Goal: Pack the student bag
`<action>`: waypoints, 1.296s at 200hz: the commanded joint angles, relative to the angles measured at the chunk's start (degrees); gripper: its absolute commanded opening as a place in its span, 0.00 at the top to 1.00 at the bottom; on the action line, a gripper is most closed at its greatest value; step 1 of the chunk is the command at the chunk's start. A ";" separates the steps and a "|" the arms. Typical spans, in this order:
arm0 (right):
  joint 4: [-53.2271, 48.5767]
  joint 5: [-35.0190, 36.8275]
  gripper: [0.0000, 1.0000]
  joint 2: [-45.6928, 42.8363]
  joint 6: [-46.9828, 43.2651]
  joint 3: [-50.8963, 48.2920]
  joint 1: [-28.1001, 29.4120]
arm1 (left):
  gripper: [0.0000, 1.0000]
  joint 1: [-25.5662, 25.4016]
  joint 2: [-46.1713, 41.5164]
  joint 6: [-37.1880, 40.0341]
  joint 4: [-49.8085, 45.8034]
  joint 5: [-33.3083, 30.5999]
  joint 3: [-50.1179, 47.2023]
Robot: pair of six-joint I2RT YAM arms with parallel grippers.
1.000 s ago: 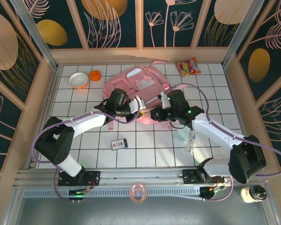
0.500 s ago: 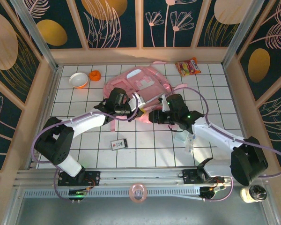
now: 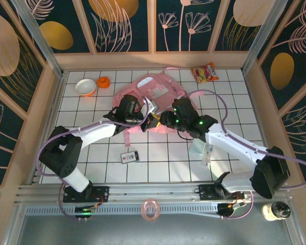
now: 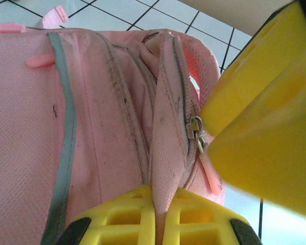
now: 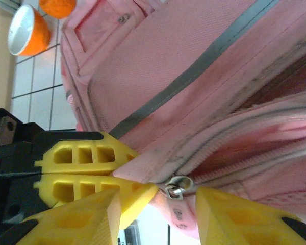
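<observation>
The student bag (image 3: 149, 91), a soft pale-pink backpack, lies flat at the back centre of the tiled table. My left gripper (image 3: 151, 115) is at its near edge, shut on a fold of the bag's fabric (image 4: 166, 168) beside the zip. In the left wrist view that gripper (image 4: 159, 193) pinches the fold between its yellow fingers. My right gripper (image 3: 164, 120) sits right next to it, open. In the right wrist view its jaws (image 5: 159, 198) stand either side of the metal zipper pull (image 5: 176, 186), apart from it. The zip (image 5: 245, 148) is partly open above the pull.
An orange-and-white bowl (image 3: 85, 87) and a small orange thing (image 3: 103, 81) sit at the back left. A snack packet (image 3: 204, 73) lies at the back right. A small card box (image 3: 129, 156) and a clear container (image 3: 201, 148) lie on the near tiles.
My right gripper has opened wider at the zipper pull beside the left gripper. The left gripper has kept its hold on the bag's fold.
</observation>
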 commanded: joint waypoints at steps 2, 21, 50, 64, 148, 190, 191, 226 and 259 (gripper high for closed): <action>-4.28 4.09 0.57 2.78 0.91 2.92 1.20 | 1.00 0.26 0.16 -3.27 3.38 4.50 3.20; -6.80 6.66 0.58 4.35 0.38 4.03 2.21 | 1.00 0.23 0.21 -3.43 3.16 4.65 3.54; -11.30 11.00 0.66 4.61 0.31 4.17 2.81 | 1.00 0.28 0.37 -3.27 2.63 4.51 4.16; -12.64 11.66 0.67 4.41 -0.34 3.90 2.81 | 1.00 0.34 0.46 -3.23 2.39 4.65 4.47; -9.09 10.75 0.67 6.07 -12.11 4.00 3.06 | 1.00 0.71 0.39 -3.48 2.47 6.04 5.40; -12.95 13.95 0.90 7.21 -14.24 6.10 1.82 | 1.00 1.03 -0.37 -1.61 -0.02 4.63 5.07; -13.00 13.95 0.90 7.13 -14.24 6.10 1.74 | 1.00 1.04 -0.39 -1.57 -0.07 4.64 5.06; -14.52 12.15 1.00 3.33 -15.00 4.15 -2.05 | 1.00 2.19 -1.02 -0.06 -1.45 2.91 4.09; -14.32 6.58 1.00 0.30 -17.45 1.54 -6.90 | 1.00 3.73 -1.86 1.22 -2.31 2.51 3.05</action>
